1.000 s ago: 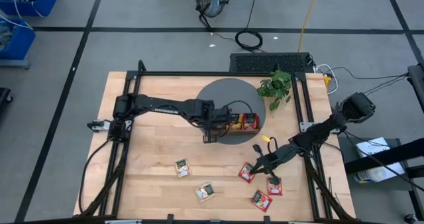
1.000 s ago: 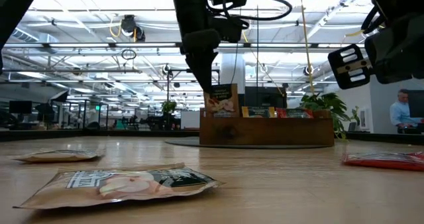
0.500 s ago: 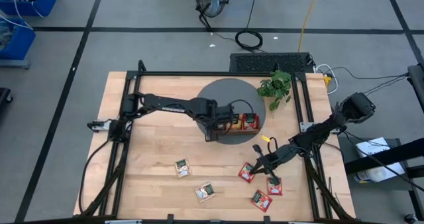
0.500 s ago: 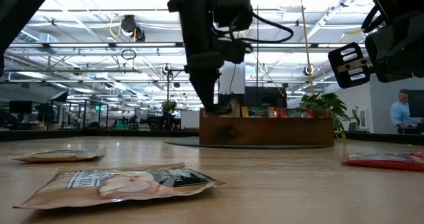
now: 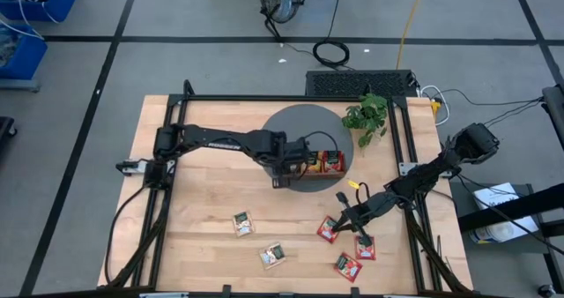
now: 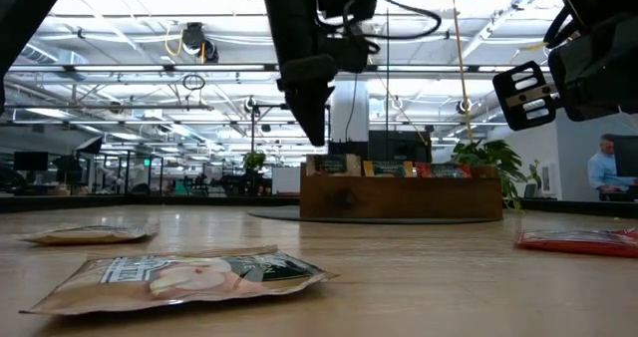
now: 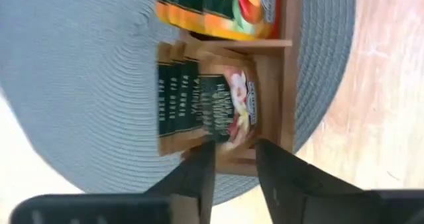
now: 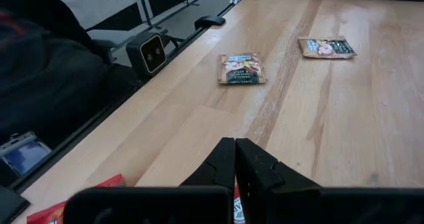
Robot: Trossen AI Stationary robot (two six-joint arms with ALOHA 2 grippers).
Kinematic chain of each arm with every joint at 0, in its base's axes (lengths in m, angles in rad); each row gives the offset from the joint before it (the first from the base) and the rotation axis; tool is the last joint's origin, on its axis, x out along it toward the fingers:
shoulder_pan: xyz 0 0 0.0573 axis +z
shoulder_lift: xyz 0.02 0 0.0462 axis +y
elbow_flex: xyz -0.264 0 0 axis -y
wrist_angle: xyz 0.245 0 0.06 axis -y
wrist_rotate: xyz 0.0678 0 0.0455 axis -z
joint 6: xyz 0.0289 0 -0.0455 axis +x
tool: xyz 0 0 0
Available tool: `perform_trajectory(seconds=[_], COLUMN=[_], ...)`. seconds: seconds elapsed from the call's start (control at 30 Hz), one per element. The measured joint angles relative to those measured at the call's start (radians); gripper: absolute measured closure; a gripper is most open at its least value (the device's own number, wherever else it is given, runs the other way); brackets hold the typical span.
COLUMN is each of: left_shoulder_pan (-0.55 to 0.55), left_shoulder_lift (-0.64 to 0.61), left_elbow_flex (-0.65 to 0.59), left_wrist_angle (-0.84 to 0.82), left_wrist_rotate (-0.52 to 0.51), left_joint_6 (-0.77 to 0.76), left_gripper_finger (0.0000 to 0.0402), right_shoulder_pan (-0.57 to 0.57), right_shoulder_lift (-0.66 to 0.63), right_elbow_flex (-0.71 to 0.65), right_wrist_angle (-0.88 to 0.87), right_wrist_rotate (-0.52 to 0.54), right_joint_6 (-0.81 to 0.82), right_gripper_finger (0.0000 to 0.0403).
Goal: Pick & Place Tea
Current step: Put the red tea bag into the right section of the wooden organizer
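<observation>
Wooden table (image 5: 203, 201): a round grey mat (image 5: 291, 126) is laid at its far middle, and a small leafy plant (image 5: 366, 115) is set at the mat's right edge.

Wooden tray (image 5: 319, 164): placed on the near right part of the mat and divided into compartments. Beige tea sachets (image 7: 212, 111) are stood on edge in one end compartment; orange sachets (image 7: 218, 8) are filed in the next; red sachets (image 5: 332, 162) are seen at the right end in the high view.

Left gripper (image 7: 233, 159): held just above the beige end of the tray. Its fingers (image 7: 199, 174) are parted a little, and nothing is gripped between them; the beige sachets are seen just beyond the tips.

Right gripper (image 8: 235, 159): held low over the near right part of the table, beside a red sachet (image 5: 328, 230). Its fingers are pressed together, and nothing is held.

Loose sachets on the table: besides that one, two red ones (image 5: 365, 248) (image 5: 347, 266) are laid near the front right; two pale ones (image 5: 242, 223) (image 5: 272, 256) are laid near the front middle, well apart from the tray.

Room beyond: a person (image 6: 604, 172) is seen at the far right in the low view.
</observation>
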Motion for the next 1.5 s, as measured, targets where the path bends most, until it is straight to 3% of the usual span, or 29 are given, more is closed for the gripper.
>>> perform_trajectory(seconds=[0.23, 0.47, 0.63, 0.77, 0.83, 1.03, 1.13, 1.5], left_shoulder_pan=[-0.062, -0.272, -0.443, -0.547, -0.568, -0.564, -0.553, -0.535], left_shoulder_lift=[-0.079, -0.087, -0.088, -0.089, -0.089, -0.089, -0.089, -0.088], left_elbow_flex=[0.032, 0.021, -0.076, -0.239, -0.337, -0.48, -0.522, -0.56], left_wrist_angle=[-0.005, 0.063, 0.255, 0.63, 0.8, 1.106, 1.125, 1.186], left_wrist_rotate=[-0.032, -0.045, -0.128, -0.235, -0.212, 0.04, 0.091, 0.094], left_joint_6=[-0.078, -0.065, -0.096, 0.004, 0.065, 0.052, 0.054, 0.035], left_gripper_finger=[0.0245, 0.0254, 0.0274, 0.029, 0.03, 0.036, 0.0394, 0.0395], right_shoulder_pan=[0.001, 0.018, 0.034, 0.04, 0.04, 0.039, 0.039, 0.039], right_shoulder_lift=[0.001, 0.001, 0.001, 0.001, 0.001, 0.001, 0.001, 0.001], right_elbow_flex=[0.001, 0.0, 0.0, 0.0, -0.001, -0.001, -0.001, -0.001], right_wrist_angle=[-0.015, -0.003, -0.021, -0.018, -0.015, -0.014, -0.014, 0.005], right_wrist_rotate=[0.022, 0.026, 0.052, 0.05, 0.051, 0.102, 0.128, 0.129], right_joint_6=[0.006, 0.011, 0.004, -0.005, 0.014, 0.032, 0.029, 0.026], right_gripper_finger=[0.0403, 0.0403, 0.0403, 0.0403, 0.0403, 0.0403, 0.0403, 0.0403])
